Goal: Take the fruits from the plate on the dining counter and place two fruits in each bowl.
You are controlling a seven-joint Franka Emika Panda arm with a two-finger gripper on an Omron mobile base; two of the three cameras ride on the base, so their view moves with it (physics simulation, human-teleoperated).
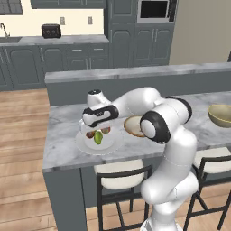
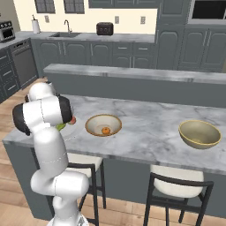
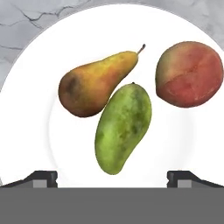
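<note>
You have three fruits left on the plate (image 3: 26, 113): the brown pear (image 3: 94, 83), the green mango-like fruit (image 3: 123, 129) lying against its lower side, and the reddish peach (image 3: 189, 74) set a little apart toward the rim; they sit loose and flat, so any one can be taken from above; the green fruit touches the pear, and I'd judge the pear may roll if you lift the green one first. The small orange fruit (image 2: 106, 130) already rests inside the near bowl (image 2: 103, 125), just beside the plate on the dining counter (image 2: 150, 128); the far bowl (image 2: 199, 133) stands well apart along the same top and looks bare inside; so, by my reckoning, one of four is placed.

Your gripper (image 3: 112, 177) hangs directly over the plate, fingers pointing down, jaws spread wide and grasping nothing; the two fingertips (image 3: 41, 178) straddle the lower end of the green fruit without touching it, which suggests that fruit is the next pick. In the left base view the hand (image 1: 97, 116) sits close above the fruits, not yet down on them.
</note>
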